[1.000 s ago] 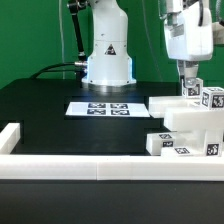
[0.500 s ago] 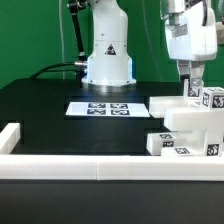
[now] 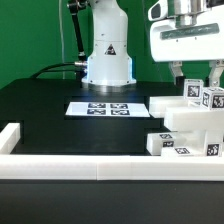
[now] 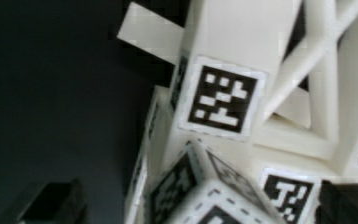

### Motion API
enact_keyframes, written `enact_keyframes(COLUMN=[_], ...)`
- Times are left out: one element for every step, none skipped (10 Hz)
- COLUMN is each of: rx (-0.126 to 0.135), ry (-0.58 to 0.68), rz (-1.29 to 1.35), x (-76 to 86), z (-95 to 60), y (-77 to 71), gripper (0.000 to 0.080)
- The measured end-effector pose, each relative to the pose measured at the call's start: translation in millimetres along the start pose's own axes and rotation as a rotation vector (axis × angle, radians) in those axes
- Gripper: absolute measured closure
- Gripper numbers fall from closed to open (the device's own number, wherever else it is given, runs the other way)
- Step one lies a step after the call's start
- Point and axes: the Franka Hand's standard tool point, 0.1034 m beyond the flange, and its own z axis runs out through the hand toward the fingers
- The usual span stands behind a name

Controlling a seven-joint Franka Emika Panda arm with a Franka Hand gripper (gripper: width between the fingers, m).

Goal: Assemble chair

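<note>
The chair is a chunky stack of white tagged blocks at the exterior view's right, with a slab, stepped blocks and upright tagged posts on top. My gripper hangs just above those posts. It is open, with one finger on each side of the topmost post and nothing held. In the wrist view, white bars and tagged faces of the chair fill the picture between my open gripper, and two dark fingertips show beside them.
The marker board lies flat on the black table in front of the arm's white base. A long white border wall runs along the near edge and turns up at the exterior view's left.
The gripper was shut on the top post and has opened, letting it go. The hand has turned so its broad side faces the camera, and it has moved slightly sideways.
</note>
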Motion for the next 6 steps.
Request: enact_keyframes(rx=[-0.004,-0.006,-0.011,-0.016,-0.024,-0.027], ry=[0.002,0.003,0.010,0.015,0.021,0.023], rz=[-0.090,-0.151,-0.263,-0.343,-0.421,-0.523], x=[-1.8,-2.1,-1.8,-1.7,-0.8,3.2], z=[0.3,-0.1,-0.7,-1.0,-1.2,-1.6], y=[-0.5,-1.5,-2.6,-3.1,-2.9,-1.5], gripper=[0.0150,0.0150,0.0150,0.0150,0.0150,0.0150])
